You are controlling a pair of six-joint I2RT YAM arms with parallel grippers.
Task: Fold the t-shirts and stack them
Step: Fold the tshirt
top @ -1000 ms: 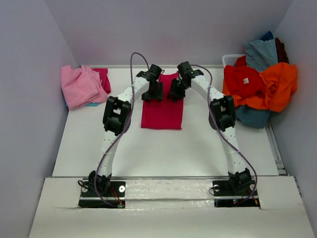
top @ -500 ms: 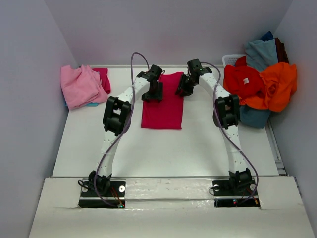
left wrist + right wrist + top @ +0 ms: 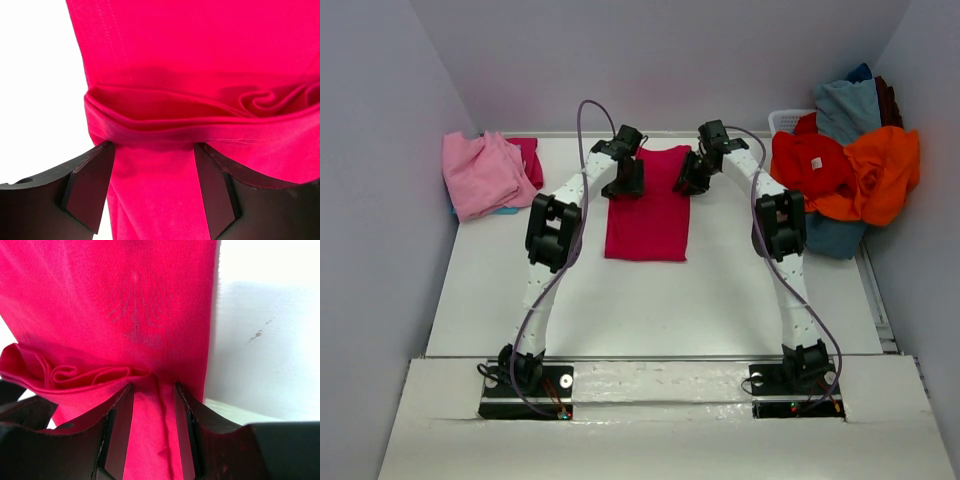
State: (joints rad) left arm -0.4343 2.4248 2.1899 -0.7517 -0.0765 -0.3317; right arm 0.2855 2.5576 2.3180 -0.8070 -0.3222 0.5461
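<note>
Moved right end effector [image 3: 692, 180] outward to right edge of crimson t-shirt [image 3: 647, 220], fingers parted over cloth | keeping left end effector [image 3: 628, 185] astride left hem, grip unclear | likely ready to move away

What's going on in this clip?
Two robot arms are working on a crimson-magenta cotton t-shirt lying as a long folded strip on the white table. Both are at its middle part: the right end effector has its fingers parted on the cloth near the right edge; the left end effector straddles the bunched left edge, jaws wide, grip unclear. A crumpled light pink t-shirt sits far left; a heap of red, orange and grey-blue t-shirts waits far right.
</note>
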